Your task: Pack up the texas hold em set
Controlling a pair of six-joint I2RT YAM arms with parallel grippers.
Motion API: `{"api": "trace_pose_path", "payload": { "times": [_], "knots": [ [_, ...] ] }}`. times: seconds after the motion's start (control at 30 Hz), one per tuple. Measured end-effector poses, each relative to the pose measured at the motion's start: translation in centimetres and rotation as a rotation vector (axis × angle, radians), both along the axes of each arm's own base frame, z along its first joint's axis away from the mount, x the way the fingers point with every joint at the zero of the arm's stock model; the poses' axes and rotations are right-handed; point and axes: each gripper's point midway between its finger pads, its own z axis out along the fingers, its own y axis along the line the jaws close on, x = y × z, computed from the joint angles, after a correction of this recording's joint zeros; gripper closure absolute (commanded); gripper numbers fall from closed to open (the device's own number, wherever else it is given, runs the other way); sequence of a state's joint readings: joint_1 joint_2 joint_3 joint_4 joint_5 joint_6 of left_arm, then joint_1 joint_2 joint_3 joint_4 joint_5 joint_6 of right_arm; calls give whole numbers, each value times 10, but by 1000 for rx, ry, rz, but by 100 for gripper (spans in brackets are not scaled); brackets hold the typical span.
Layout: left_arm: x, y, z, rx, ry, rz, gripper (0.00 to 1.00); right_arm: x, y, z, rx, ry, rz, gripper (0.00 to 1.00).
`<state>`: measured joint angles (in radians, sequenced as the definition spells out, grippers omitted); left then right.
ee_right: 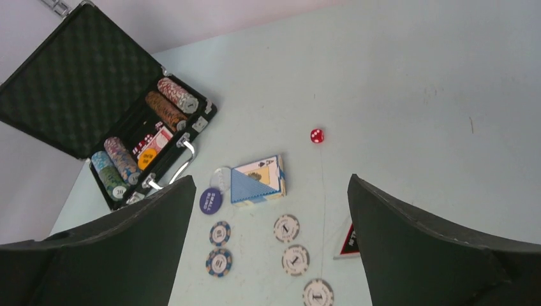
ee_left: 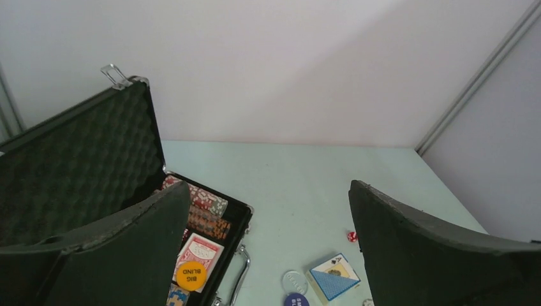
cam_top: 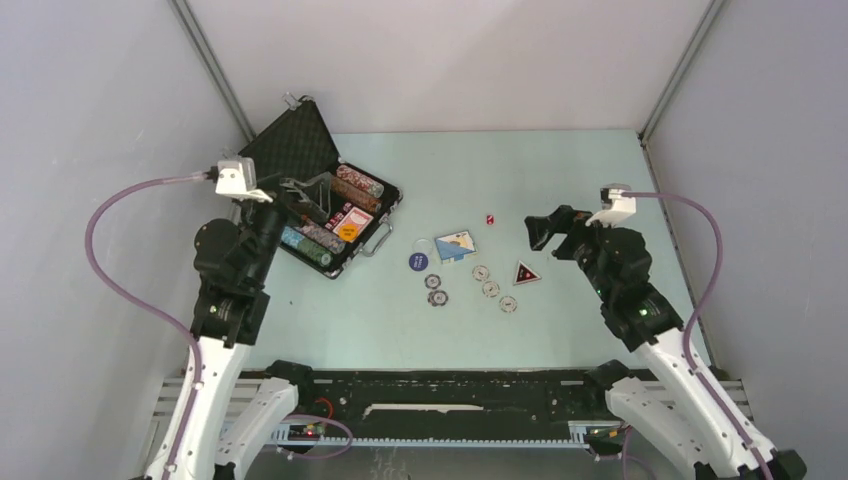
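Left fingers (ee_left: 115,255): They were spread wide apart and held nothing. They hung over the open case.
Case (cam_top: 320,190): It was black with silver edges. It sat open on the bench (cam_top: 560,170), under the left fingers and far to the left of the right fingers. Its lid (cam_top: 290,145) leaned back.
Chips in the case (ee_right: 177,95): Rows of chips in many colours lay on their sides at both ends.
Red card deck (ee_left: 199,252): It lay in the middle of the case, just past the left fingers. A yellow button (ee_left: 192,272) that said BIG BLIND lay on top of it.
Handle (ee_left: 241,271): It was silver and stuck out from the case on the side facing the right fingers.
Blue button (ee_right: 210,200): It lay flat on the bench between the two sets of fingers, closer to the left ones. A clear round disc (ee_right: 221,179) sat just beside it.
Blue card deck (ee_right: 258,180): It lay just beside the clear disc, on the side of the right fingers.
Loose chips (ee_right: 286,227): Five lay flat near the blue deck, between the two sets of fingers.
Red die (ee_right: 316,135): It sat alone, a bit past the deck.
Triangle (cam_top: 527,273): It was black and red and lay flat near the right fingers.
Right fingers (ee_right: 434,248): They were spread wide apart and held nothing.
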<state>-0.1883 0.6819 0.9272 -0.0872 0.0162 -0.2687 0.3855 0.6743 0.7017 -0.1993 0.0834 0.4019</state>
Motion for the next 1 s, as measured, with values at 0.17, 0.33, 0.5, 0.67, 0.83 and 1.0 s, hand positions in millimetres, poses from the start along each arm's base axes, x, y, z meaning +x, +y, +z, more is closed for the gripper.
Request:
{"api": "trace_pose_path", "payload": {
  "times": [0.17, 0.33, 0.5, 0.67, 0.83, 1.0],
  "knots": [
    [17, -11, -20, 6, 70, -38, 0, 28, 9, 0, -6, -32, -49, 1],
    [34, -24, -50, 17, 178, -71, 0, 65, 12, -2, 4, -73, -137, 0],
    [45, -35, -78, 7, 277, -108, 0, 106, 15, -12, 23, -121, -225, 0],
    [56, -47, -105, -22, 389, -151, 0, 144, 26, -24, 22, -162, -251, 0],
    [77, -58, -140, -31, 542, -166, 0, 168, 32, -31, 39, -185, -189, 0],
    [104, -76, -205, -43, 771, -196, 0, 179, 17, -40, 62, -149, -160, 0]
  ]
}}
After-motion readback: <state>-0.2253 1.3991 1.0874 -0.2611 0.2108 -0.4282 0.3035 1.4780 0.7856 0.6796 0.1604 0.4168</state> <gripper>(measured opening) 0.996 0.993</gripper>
